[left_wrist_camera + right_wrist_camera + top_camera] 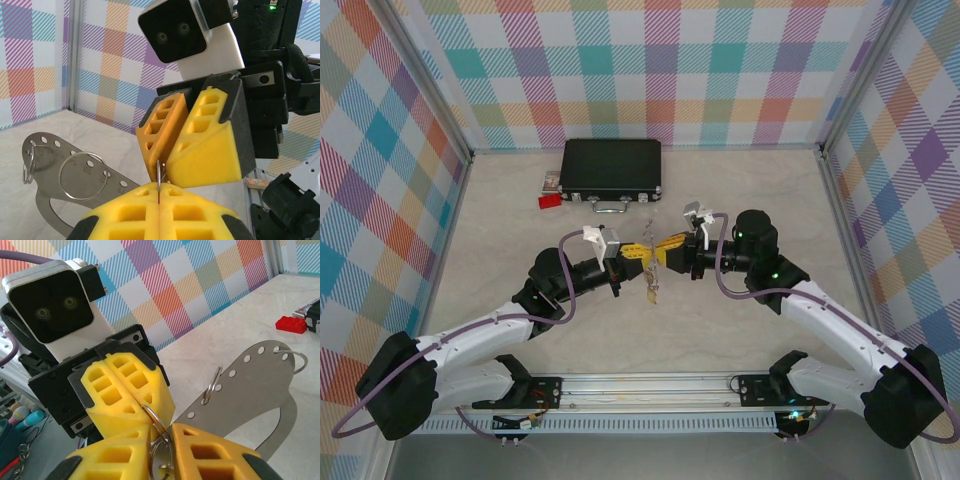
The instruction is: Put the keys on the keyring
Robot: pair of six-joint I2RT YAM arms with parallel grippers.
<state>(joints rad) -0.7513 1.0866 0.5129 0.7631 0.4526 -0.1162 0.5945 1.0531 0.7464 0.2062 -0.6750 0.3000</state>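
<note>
Beige tabletop (620, 340); left end effector (159, 195) clamped, keyring (50, 162) alongside.

Enclosure: back wall (650, 70), left wall (375, 180) and right wall (915, 170), all covered in pastel plaid of teal, orange, pink, purple and yellow. Aluminium posts (425, 85) stand at the rear corners. Tabletop (770, 190): pale beige, faintly marbled, matte. Aluminium rail (650, 385) along its near edge. Lighting even, shadows soft.
</note>
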